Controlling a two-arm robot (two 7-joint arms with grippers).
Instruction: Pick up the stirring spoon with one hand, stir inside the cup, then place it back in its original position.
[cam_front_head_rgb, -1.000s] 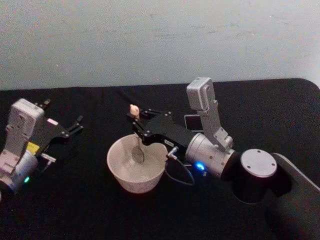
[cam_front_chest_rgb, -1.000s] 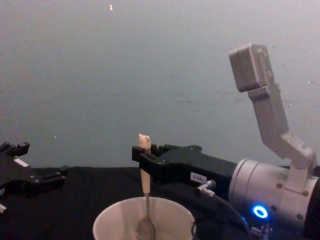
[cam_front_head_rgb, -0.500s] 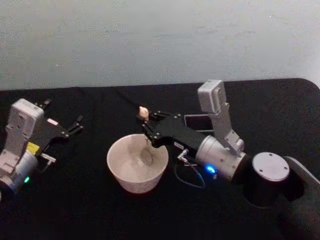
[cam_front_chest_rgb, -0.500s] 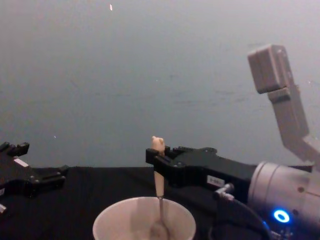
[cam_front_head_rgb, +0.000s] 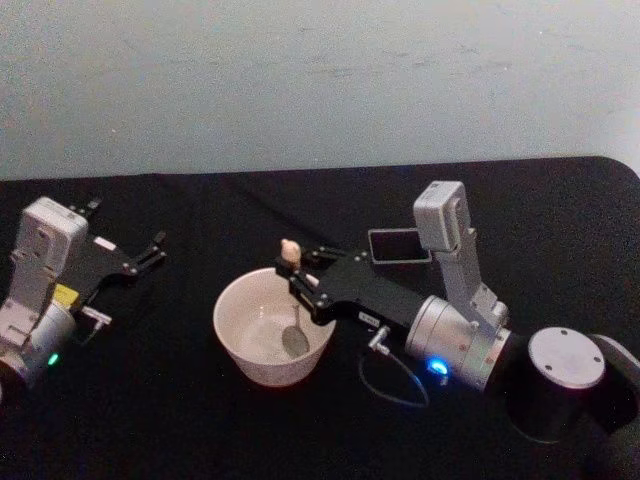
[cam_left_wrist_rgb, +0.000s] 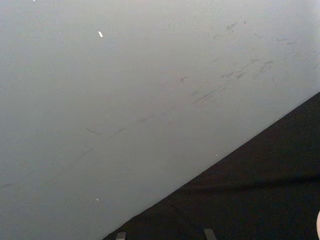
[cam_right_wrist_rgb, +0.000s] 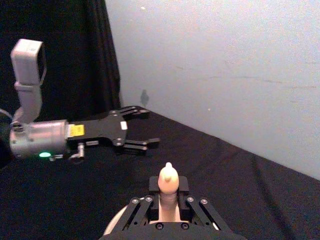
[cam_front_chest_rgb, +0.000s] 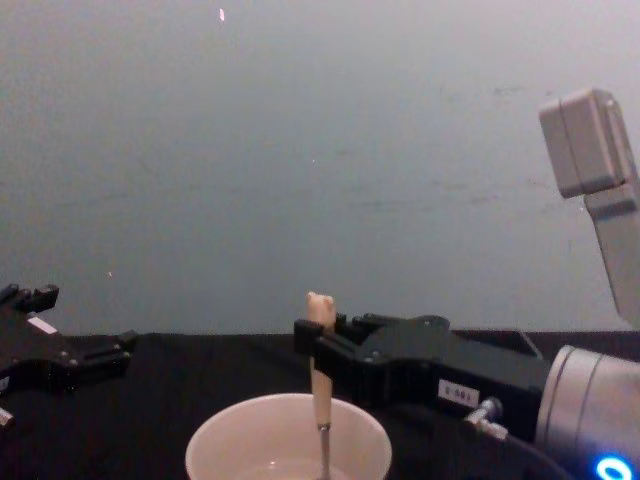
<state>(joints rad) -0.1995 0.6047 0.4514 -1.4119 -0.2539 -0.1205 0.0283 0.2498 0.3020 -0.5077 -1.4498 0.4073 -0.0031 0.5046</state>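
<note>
— What lies in front of you?

— A black table fills the lower two thirds of the head view, under a pale wall. My right gripper reaches in from the lower right to the centre of the frame. Its jaws are clamped on the spoon's handle. My left gripper is at the left edge, well apart from everything, with its jaws spread and nothing between them.

— And the cup?

— The cup stands on the table just left of centre, under the tip of my right gripper. The dark grey holder stands right of centre, behind my right arm, near the cup but not touching it.

— The stirring spoon?

— The stirring spoon hangs nearly upright from my right jaws. Its bear head sits above them and its metal bowl is down inside the cup, towards the right wall. I cannot tell whether it touches the bottom.
</note>
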